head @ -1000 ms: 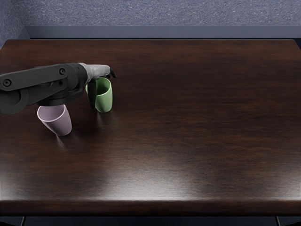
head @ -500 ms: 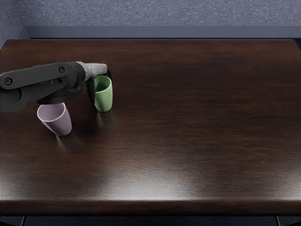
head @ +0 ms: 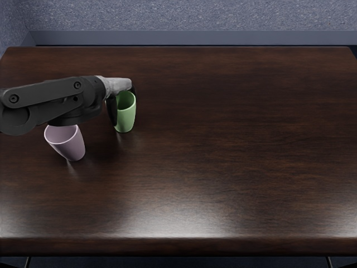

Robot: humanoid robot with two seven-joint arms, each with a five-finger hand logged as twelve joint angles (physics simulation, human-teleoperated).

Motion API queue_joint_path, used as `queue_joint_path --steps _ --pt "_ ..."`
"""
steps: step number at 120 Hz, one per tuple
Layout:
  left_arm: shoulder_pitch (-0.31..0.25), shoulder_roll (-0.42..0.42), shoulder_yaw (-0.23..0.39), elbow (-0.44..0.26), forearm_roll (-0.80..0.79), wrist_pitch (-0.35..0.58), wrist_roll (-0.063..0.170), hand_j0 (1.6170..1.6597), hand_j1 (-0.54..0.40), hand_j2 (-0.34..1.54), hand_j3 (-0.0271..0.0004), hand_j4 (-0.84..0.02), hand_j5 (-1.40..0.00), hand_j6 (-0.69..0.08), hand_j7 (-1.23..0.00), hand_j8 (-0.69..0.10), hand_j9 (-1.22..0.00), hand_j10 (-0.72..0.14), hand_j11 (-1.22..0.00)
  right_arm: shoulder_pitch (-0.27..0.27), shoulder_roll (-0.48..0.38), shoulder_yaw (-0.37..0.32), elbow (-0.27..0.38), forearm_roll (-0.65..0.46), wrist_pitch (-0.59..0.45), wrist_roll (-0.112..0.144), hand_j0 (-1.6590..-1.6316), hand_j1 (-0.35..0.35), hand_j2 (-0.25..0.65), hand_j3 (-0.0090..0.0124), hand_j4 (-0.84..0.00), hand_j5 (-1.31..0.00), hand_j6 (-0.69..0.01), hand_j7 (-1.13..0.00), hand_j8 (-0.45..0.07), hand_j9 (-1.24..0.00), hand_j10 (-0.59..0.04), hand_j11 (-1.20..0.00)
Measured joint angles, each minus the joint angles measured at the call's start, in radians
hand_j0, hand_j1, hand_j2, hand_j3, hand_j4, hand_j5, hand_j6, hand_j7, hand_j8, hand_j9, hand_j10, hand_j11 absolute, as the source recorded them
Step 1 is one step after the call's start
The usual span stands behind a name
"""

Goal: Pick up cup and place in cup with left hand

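Left hand (head: 116, 85) set from above on the green tumbler-shaped cup (head: 126, 116): as far as the partly hidden grip allows me to judge, my digits are clamped on its wall. A dark thumb (head: 112, 111) runs down the side facing my arm; the opposing fingertips curl at the far rim, so the wall is braced from two sides. I leave the mouth of the cup upright and its base at the tabletop, a stable support while the grip is being secured.

Next outward, the pink cup (head: 69, 144) stands nearer the front edge and closer to my side, apart from the green one. Its mouth faces up, partly overlapped by my forearm (head: 53, 100), which suits it as the receiving vessel. Both cups are on the left part of the wooden table (head: 223, 145).

Next operation, in my judgement: lift vertically until the base clears the pink rim, traverse back, align, lower. Caution: an off-centre descent could catch the rim and tip the receiver.
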Motion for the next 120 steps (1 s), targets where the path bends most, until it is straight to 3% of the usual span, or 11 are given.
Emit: queue_joint_path --steps 15,31,62,77,85,103,120 --pt "-0.003 0.001 -0.001 -0.021 -0.006 -0.001 0.026 1.6537 -0.117 0.11 0.0000 -0.424 -0.57 -0.258 -0.58 -0.337 -0.60 -0.417 -0.60 0.000 0.000 0.001 0.000 0.000 0.000 0.000 -1.6581 -0.320 -0.005 0.0000 -0.024 -0.03 -0.024 -0.03 -0.024 -0.03 -0.024 -0.03" --pt "-0.008 0.005 -0.006 -0.041 -0.007 -0.001 0.036 1.6539 -0.076 0.07 0.0000 -0.438 -0.61 -0.306 -0.62 -0.335 -0.62 -0.440 -0.62 0.000 0.000 0.001 0.000 0.000 0.000 0.000 -1.6581 -0.320 -0.005 0.0000 -0.024 -0.03 -0.024 -0.03 -0.024 -0.03 -0.024 -0.03" --pt "-0.017 0.067 -0.034 -0.110 -0.006 0.005 0.040 1.6536 -0.093 0.08 0.0000 -0.423 -0.64 -0.287 -0.64 -0.324 -0.64 -0.456 -0.64 0.001 0.000 0.002 0.000 0.000 0.000 0.001 -1.6581 -0.320 -0.005 0.0000 -0.024 -0.03 -0.024 -0.03 -0.024 -0.03 -0.024 -0.03" --pt "-0.042 0.098 -0.058 -0.164 -0.008 0.001 0.040 1.6535 -0.101 0.09 0.0000 -0.425 -0.64 -0.262 -0.64 -0.314 -0.64 -0.450 -0.64 0.001 0.000 0.002 0.000 0.000 0.000 0.001 -1.6581 -0.320 -0.005 0.0000 -0.024 -0.03 -0.024 -0.03 -0.024 -0.03 -0.024 -0.03" --pt "-0.060 0.141 -0.071 -0.196 -0.015 -0.005 0.040 1.6537 -0.097 0.09 0.0000 -0.429 -0.63 -0.287 -0.63 -0.334 -0.63 -0.452 -0.63 0.002 0.000 0.002 0.000 0.000 -0.001 0.001 -1.6581 -0.320 -0.005 0.0000 -0.024 -0.03 -0.024 -0.03 -0.024 -0.03 -0.024 -0.03" --pt "-0.061 0.220 -0.141 -0.258 -0.045 -0.085 0.040 1.6535 -0.118 0.13 0.0000 -0.414 -0.64 -0.251 -0.63 -0.319 -0.63 -0.446 -0.63 0.002 0.000 0.003 0.000 0.000 -0.001 0.001 -1.6581 -0.320 -0.005 0.0000 -0.024 -0.03 -0.024 -0.03 -0.024 -0.03 -0.024 -0.03" --pt "-0.062 0.255 -0.193 -0.310 -0.057 -0.119 0.040 1.6530 -0.119 0.14 0.0000 -0.414 -0.63 -0.266 -0.62 -0.326 -0.63 -0.443 -0.63 0.002 0.000 0.004 0.000 0.000 -0.001 0.001 -1.6581 -0.320 -0.005 0.0000 -0.024 -0.03 -0.024 -0.03 -0.024 -0.03 -0.024 -0.03"
